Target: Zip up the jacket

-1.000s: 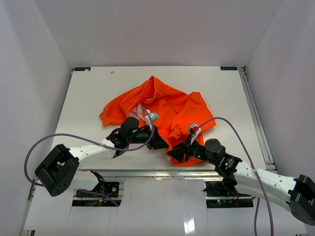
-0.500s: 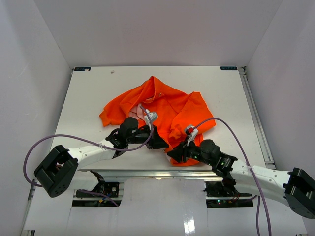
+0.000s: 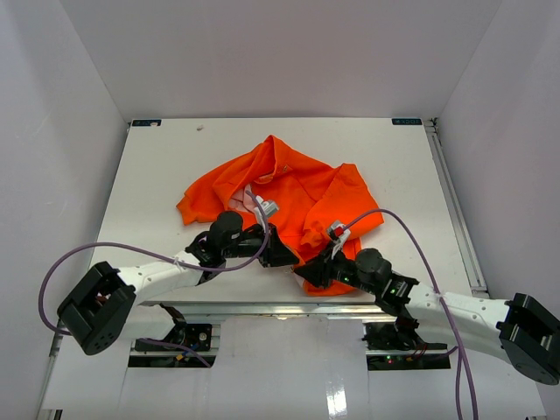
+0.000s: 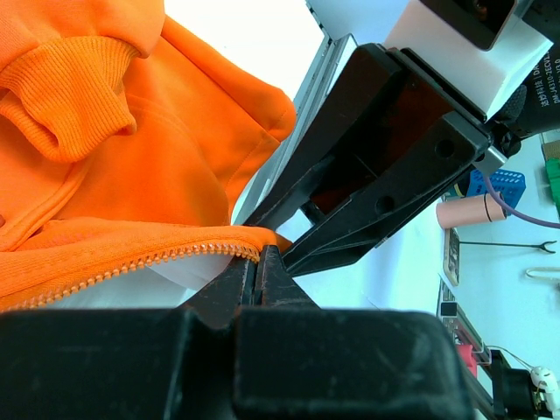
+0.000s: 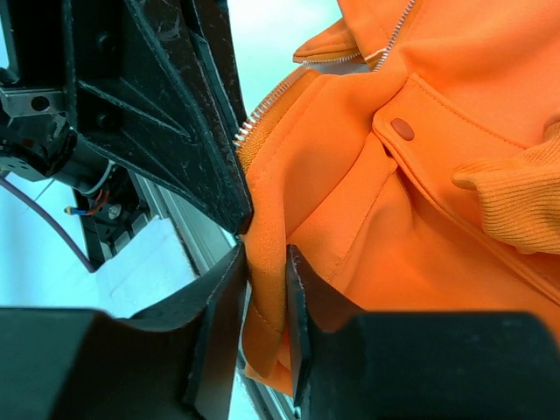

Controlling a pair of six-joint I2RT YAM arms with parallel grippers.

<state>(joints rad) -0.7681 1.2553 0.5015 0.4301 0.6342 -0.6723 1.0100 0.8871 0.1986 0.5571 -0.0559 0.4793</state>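
The orange jacket (image 3: 289,188) lies crumpled mid-table, with pale lining showing. My left gripper (image 3: 282,255) is at its near hem. In the left wrist view its jaws (image 4: 258,262) are shut on the end of the zipper edge (image 4: 131,267), beside the orange fabric (image 4: 131,175). My right gripper (image 3: 308,273) is close beside it at the hem. In the right wrist view it (image 5: 265,271) is closing on a fold of the jacket (image 5: 420,210) below a line of zipper teeth (image 5: 267,109). The left gripper's black body (image 5: 166,105) nearly touches it.
The white table (image 3: 157,175) has a metal rail (image 3: 455,210) along its right side and grey walls around. A snap button (image 5: 402,129) and a ribbed cuff (image 5: 516,197) lie near the right gripper. A pink cup (image 4: 464,212) stands off the table.
My right gripper has closed further at the jacket's near hem, up against my left gripper. The left gripper has stayed at the hem, shifting only slightly.
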